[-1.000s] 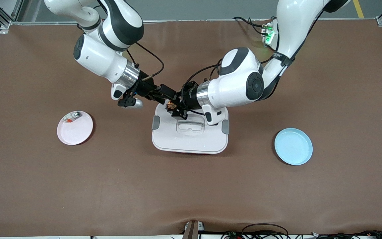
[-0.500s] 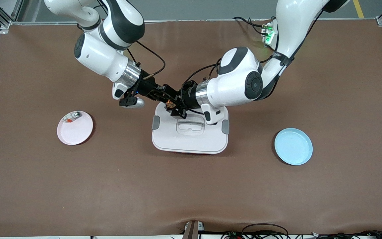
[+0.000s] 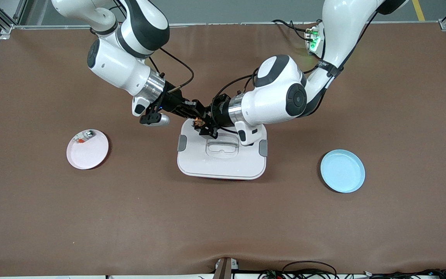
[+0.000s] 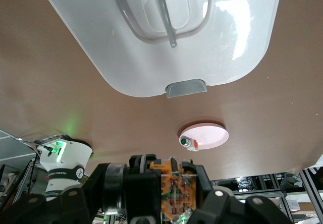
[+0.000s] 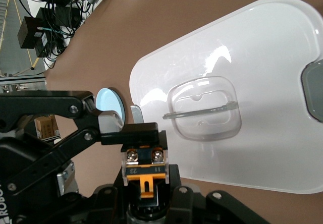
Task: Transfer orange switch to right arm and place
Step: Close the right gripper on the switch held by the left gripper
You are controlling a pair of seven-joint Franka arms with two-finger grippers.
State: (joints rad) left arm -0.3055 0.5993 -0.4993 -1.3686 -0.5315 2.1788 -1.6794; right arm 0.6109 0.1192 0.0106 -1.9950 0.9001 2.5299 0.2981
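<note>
The orange switch (image 3: 197, 122), a tiny black block with an orange face, hangs in the air over the edge of the white lidded container (image 3: 223, 166) that lies nearest the robots' bases. My left gripper (image 3: 203, 127) is shut on it. In the left wrist view the switch (image 4: 174, 188) sits clamped between the black fingers. My right gripper (image 3: 194, 112) meets the left one tip to tip. In the right wrist view the switch (image 5: 145, 167) stands between my right gripper's (image 5: 146, 193) fingers, which are shut on it.
A pink plate (image 3: 91, 153) holding a small silver-white piece (image 3: 85, 135) lies toward the right arm's end of the table. An empty blue plate (image 3: 342, 171) lies toward the left arm's end. The brown table mat lies under the container and all around it.
My right gripper has moved in toward the left gripper until its fingers grip the switch. The left arm has shifted slightly toward it, still holding the switch.
</note>
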